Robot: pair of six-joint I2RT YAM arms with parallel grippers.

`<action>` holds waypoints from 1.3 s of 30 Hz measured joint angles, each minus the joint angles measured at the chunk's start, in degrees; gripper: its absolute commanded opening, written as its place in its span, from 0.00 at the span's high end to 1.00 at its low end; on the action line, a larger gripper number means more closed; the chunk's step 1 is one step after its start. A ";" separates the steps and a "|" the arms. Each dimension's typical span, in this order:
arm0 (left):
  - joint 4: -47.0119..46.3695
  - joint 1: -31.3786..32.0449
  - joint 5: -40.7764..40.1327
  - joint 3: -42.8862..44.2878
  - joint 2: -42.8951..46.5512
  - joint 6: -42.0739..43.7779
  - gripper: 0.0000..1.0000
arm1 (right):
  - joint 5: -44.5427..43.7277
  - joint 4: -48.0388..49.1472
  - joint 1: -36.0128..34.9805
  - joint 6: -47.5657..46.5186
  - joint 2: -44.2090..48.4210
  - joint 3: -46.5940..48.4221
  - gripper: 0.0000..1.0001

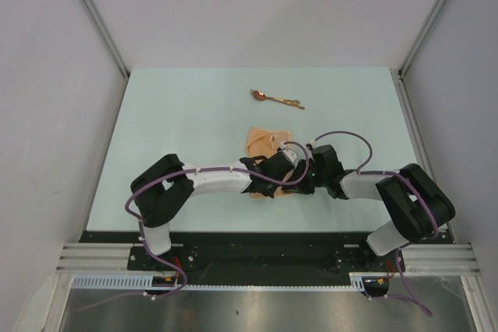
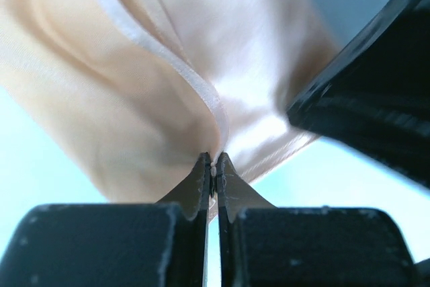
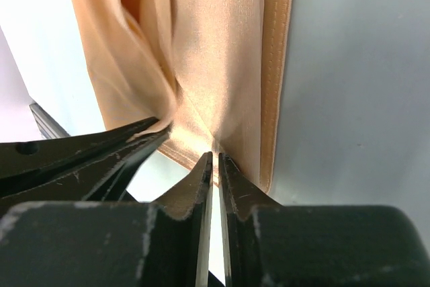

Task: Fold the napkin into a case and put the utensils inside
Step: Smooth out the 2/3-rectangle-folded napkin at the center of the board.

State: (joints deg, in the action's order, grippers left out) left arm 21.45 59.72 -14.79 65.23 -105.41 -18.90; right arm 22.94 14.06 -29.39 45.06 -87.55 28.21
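The left arm [image 1: 210,179] reaches from its base at the near left edge across the pale surface [image 1: 171,130] toward the middle. There the left hand [image 1: 274,170] has its two fingers pressed together. In the left wrist view this hand [image 2: 213,162] pinches a hemmed edge of the napkin [image 2: 134,65] right at the fingertips, and the peach-orange cloth fans away from the pinch in soft folds. From above, the napkin [image 1: 267,143] lies bunched near the middle of the surface, its near part hidden under the two hands and its far part rumpled on the surface. Beyond it, well apart and toward the far edge, the copper-gold utensils [image 1: 276,99] lie together on the surface. The right hand [image 1: 305,170] sits just beside the left one. Seen from its own wrist, the right hand [image 3: 215,159] has its fingers nearly touching, nipping a fold of the napkin [image 3: 215,65], while the left hand [image 3: 87,152] shows as a dark shape close on its left, also touching the cloth. The right arm [image 1: 389,192] bends back to its base at the near right edge.
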 measured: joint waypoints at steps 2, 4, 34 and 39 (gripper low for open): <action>1.31 -0.02 -0.61 -0.87 1.01 0.07 1.00 | 0.13 0.00 0.00 0.00 -0.13 0.07 0.88; 2.14 -0.07 -1.29 -1.68 1.75 0.15 1.00 | 0.13 0.02 0.00 0.00 -0.15 0.07 0.88; -3.87 -2.60 2.86 -8.59 6.32 -1.90 1.00 | -2.12 -9.16 4.96 -9.99 -17.86 29.53 0.68; -4.63 -2.75 3.41 -9.40 6.84 -2.34 1.00 | -1.42 -9.55 5.27 -12.20 -22.51 33.07 0.56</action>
State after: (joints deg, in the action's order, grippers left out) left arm 16.82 56.97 -11.38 55.83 -98.56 -21.23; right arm 21.52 4.51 -24.12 32.86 -110.06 61.28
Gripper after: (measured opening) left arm 0.043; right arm 0.405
